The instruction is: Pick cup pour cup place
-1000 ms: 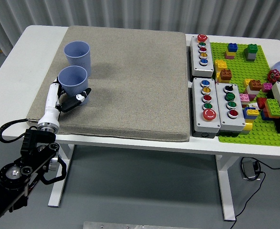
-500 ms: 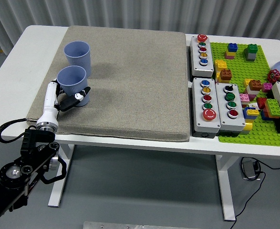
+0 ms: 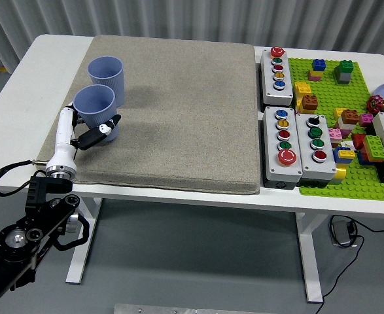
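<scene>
Two lilac-blue cups stand near the left side of a grey-beige mat (image 3: 178, 111). The far cup (image 3: 106, 77) stands upright on the mat. The near cup (image 3: 96, 110) is held in my left hand (image 3: 87, 131), whose white and black fingers wrap its lower part; it is tilted slightly to the left and lifted a little off the mat, just in front of the far cup. What is inside the cups cannot be seen. The right arm is out of view.
Four grey button boxes (image 3: 277, 77) (image 3: 283, 144) (image 3: 316, 137) stand right of the mat. A green brick baseplate (image 3: 349, 176) with several coloured bricks fills the right end. The white table's (image 3: 21, 72) left edge is close to my hand.
My left hand has closed on the near cup and raised it, moving it slightly left and toward the far cup.
</scene>
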Action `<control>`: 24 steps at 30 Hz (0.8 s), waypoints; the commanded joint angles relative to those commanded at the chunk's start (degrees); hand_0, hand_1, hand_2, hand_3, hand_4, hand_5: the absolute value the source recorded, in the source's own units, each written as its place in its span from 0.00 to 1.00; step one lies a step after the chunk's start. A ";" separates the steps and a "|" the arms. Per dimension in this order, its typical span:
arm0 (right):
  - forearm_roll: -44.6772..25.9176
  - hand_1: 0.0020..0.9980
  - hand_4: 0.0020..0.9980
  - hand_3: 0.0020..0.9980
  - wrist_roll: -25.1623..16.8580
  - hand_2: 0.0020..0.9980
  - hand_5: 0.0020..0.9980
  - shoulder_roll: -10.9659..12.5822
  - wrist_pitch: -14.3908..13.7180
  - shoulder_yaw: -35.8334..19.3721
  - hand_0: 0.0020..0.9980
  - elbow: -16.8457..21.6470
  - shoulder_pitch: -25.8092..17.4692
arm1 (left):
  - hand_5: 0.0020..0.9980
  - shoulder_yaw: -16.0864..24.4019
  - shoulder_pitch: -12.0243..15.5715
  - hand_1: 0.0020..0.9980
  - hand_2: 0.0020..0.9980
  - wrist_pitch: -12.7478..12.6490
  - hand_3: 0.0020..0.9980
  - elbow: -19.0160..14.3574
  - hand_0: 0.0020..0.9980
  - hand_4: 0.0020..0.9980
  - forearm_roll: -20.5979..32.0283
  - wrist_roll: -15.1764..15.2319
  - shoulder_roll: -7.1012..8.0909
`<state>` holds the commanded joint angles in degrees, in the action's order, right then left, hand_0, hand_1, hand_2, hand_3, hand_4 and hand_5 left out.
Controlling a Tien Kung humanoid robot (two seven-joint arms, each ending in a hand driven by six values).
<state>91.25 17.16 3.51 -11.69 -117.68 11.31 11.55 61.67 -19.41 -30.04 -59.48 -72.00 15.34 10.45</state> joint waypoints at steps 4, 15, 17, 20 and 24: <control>-0.16 0.61 0.00 0.59 -0.07 0.59 0.16 0.12 -0.02 0.08 0.67 0.00 -0.25 | 0.07 1.33 -0.23 0.51 0.51 0.80 0.54 -1.59 0.48 0.74 -3.34 -2.10 2.20; -0.69 0.61 0.00 0.59 -0.09 0.59 0.16 0.42 -0.14 0.48 0.68 0.04 -0.79 | 0.12 1.54 -3.67 0.49 0.50 3.06 0.54 -1.98 0.48 0.78 -5.04 -6.16 9.33; -1.02 0.61 0.00 0.59 -0.12 0.59 0.16 0.48 -0.21 0.65 0.68 0.03 -0.68 | 0.12 1.40 -4.96 0.49 0.50 3.28 0.54 -1.08 0.48 0.78 -5.31 -6.74 10.58; -1.45 0.61 0.00 0.59 -0.12 0.59 0.16 0.58 -0.27 0.92 0.67 0.02 -0.52 | 0.11 0.44 -7.05 0.50 0.50 4.32 0.54 0.44 0.48 0.77 -5.92 -7.67 12.31; -2.43 0.61 0.00 0.59 -0.17 0.59 0.16 0.63 -0.51 1.37 0.67 0.01 -0.33 | 0.11 -0.03 -9.82 0.50 0.50 5.53 0.54 2.91 0.48 0.77 -8.46 -8.95 13.58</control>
<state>88.83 16.99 4.15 -12.20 -116.31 11.32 11.22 61.64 -29.24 -24.51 -56.57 -80.46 6.39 24.04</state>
